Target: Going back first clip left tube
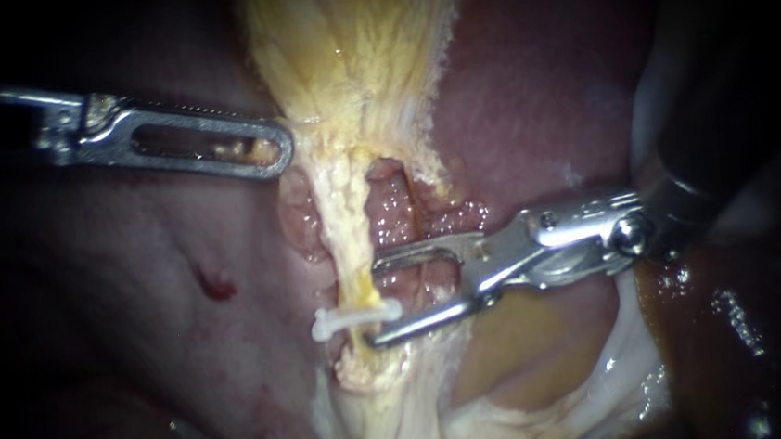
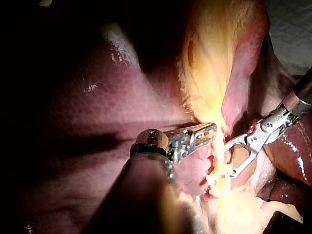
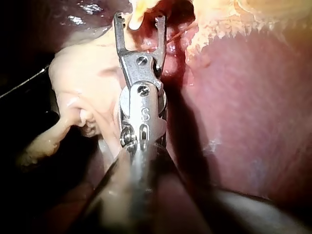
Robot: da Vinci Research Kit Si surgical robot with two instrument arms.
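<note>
The left tube (image 1: 346,223) is a pale yellow strand running down from the gallbladder (image 1: 349,46). A white clip (image 1: 355,317) sits across its lower part. My right instrument (image 1: 377,302) comes in from the right with its jaws open. They stand just right of the tube, and the lower jaw's tip lies beside the clip's end. In the right wrist view the same jaws (image 3: 140,22) gape with yellow tissue (image 3: 138,12) ahead of them. My left instrument (image 1: 278,152) reaches the gallbladder's left edge, shut on tissue there, as the left wrist view (image 2: 207,132) also shows.
A pinkish tube (image 1: 389,201) lies right of the yellow strand, behind the upper jaw. Dark red liver (image 1: 539,96) fills the upper right. Pale tissue with a small red spot (image 1: 214,282) lies to the left. White fatty tissue (image 1: 554,402) spreads below.
</note>
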